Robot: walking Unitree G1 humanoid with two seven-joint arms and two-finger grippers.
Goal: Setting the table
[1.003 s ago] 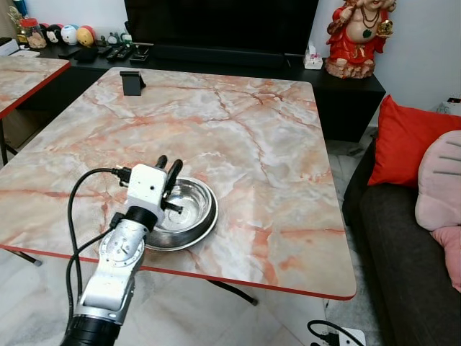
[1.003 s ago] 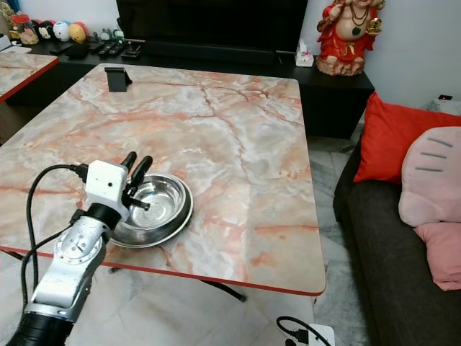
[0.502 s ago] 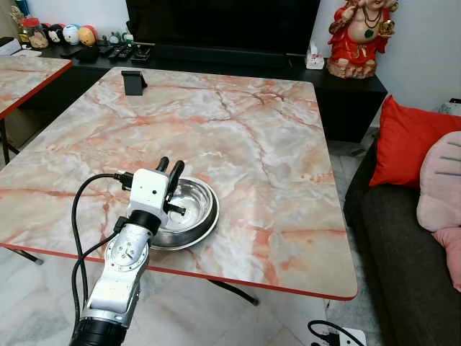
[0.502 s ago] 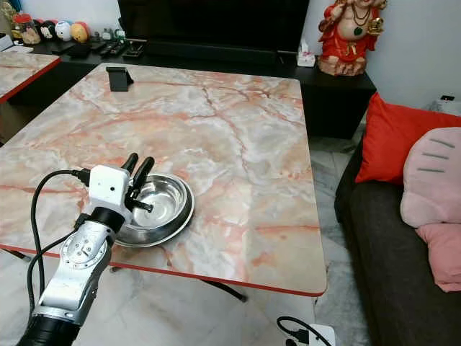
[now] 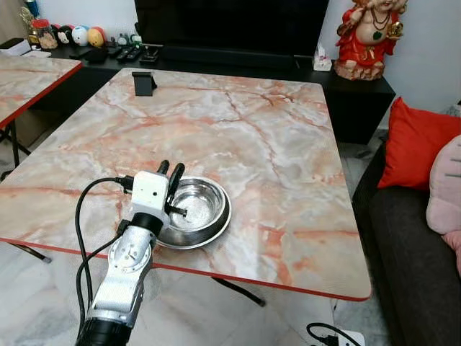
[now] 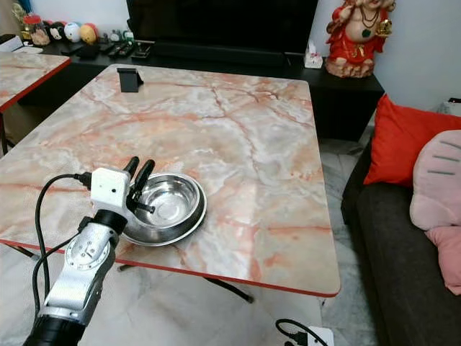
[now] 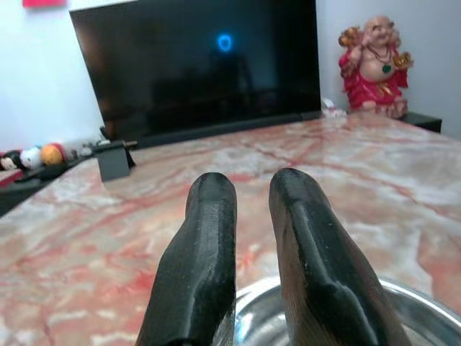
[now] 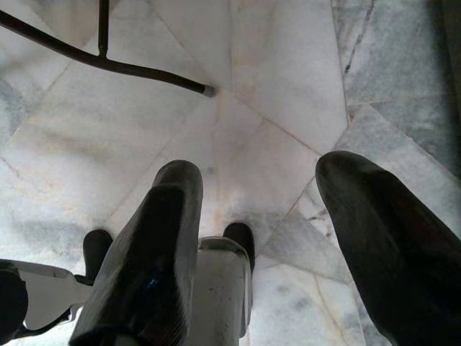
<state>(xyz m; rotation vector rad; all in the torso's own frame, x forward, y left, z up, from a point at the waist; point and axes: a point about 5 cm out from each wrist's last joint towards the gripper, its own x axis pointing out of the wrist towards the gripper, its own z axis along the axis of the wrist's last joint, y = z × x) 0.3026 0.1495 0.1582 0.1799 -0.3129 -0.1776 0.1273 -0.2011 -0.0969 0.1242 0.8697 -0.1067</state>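
The left gripper (image 5: 171,173) hovered empty above the table by the steel bowl (image 5: 196,210), fingers a little apart, probably to position it on the tabletop (image 5: 245,137). The right gripper (image 8: 252,238) hung spread wide and empty above the floor (image 8: 238,72).

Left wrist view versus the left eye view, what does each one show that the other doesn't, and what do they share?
The left wrist view alone shows the blue light reflected in the TV screen. The left eye view alone shows the red cushion, the sofa and the table's red edge. Both show the empty left gripper, the steel bowl, the black stand, the marble table and the red statue.
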